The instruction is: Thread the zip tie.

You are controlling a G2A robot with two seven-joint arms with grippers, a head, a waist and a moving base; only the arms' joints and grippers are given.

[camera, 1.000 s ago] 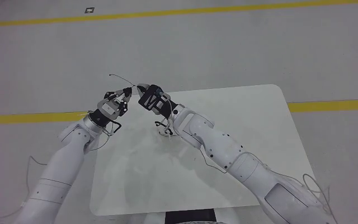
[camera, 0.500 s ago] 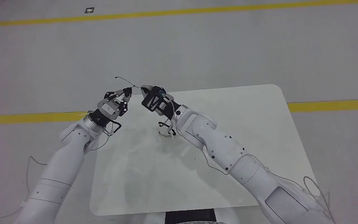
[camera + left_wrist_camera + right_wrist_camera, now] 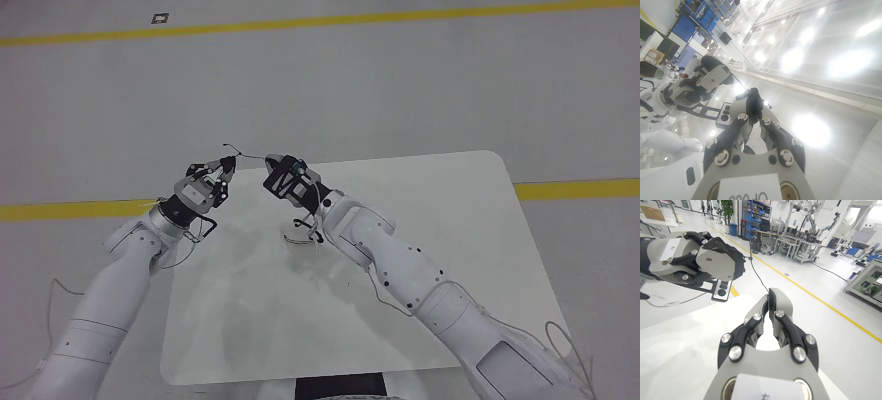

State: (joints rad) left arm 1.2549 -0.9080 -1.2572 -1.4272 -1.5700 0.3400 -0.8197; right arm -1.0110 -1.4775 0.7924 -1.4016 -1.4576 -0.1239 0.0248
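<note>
1. Grey workshop floor crossed by a yellow line (image 3: 300, 20) surrounds the white table (image 3: 450, 260). Both grippers hang above its far left corner, clear of the surface.
2. The left gripper (image 3: 229, 163) has its dark pads pressed together on the zip tie (image 3: 250, 157). It grips right beside what looks like the small head, where the thin black strap bends.
3. The right gripper (image 3: 272, 166) has its fingertips closed flat on the same strap farther along. From its wrist camera, the strap runs taut from those tips up to the bend at the other gripper, then carries on as a short upright stub.
4. Over the last second the right gripper draws away from the left one, sliding to the right along the table's far edge. The left arm keeps its place. A bare stretch of strap now spans the widening gap between them.
5. In the same second, the loose length sticking out beyond the left gripper shrinks from a long whisker to a short stub.
6. My reading is that the strap is already through the head and is being pulled along, so the threading itself looks made and only the drawing-through is left.
7. The next pull should probably stay in line with the strap. A sideways tug could slip so thin a piece from either pinch.
</note>
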